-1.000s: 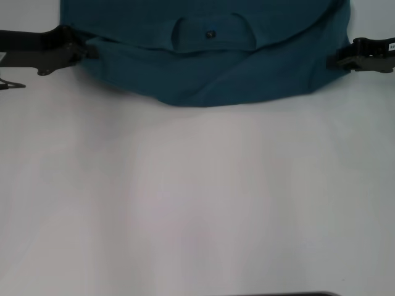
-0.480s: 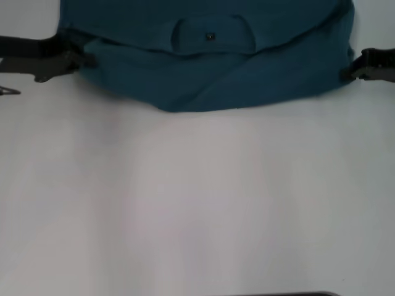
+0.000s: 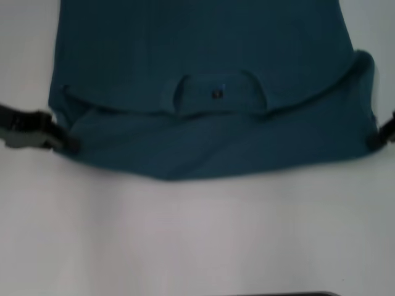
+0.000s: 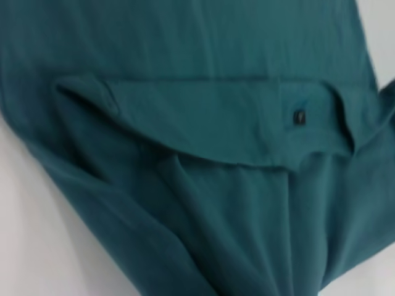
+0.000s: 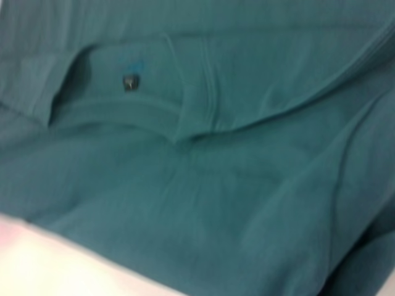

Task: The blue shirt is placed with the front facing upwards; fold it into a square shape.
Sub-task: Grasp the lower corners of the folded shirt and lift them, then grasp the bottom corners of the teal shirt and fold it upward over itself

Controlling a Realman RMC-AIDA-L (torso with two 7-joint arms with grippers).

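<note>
Blue shirt (image 3: 203, 68) on white bench (image 3: 197, 240), long axis 12–6, collar (image 3: 219, 95) toward 6. Left hand (image 3: 66, 143) pinches its 9 o'clock corner; right hand (image 3: 375, 139) its 3 o'clock corner.

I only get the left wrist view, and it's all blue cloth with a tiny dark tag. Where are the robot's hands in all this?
Observer: The head view shows the left gripper at the left edge of the blue shirt, by its near corner.
Operator: And the other one?
Observer: The right gripper is at the shirt's right edge, partly cut off by the frame.
Operator: Where does that tag sit, then?
Observer: It is on the collar, which lies roughly midway between the two grippers.
</note>
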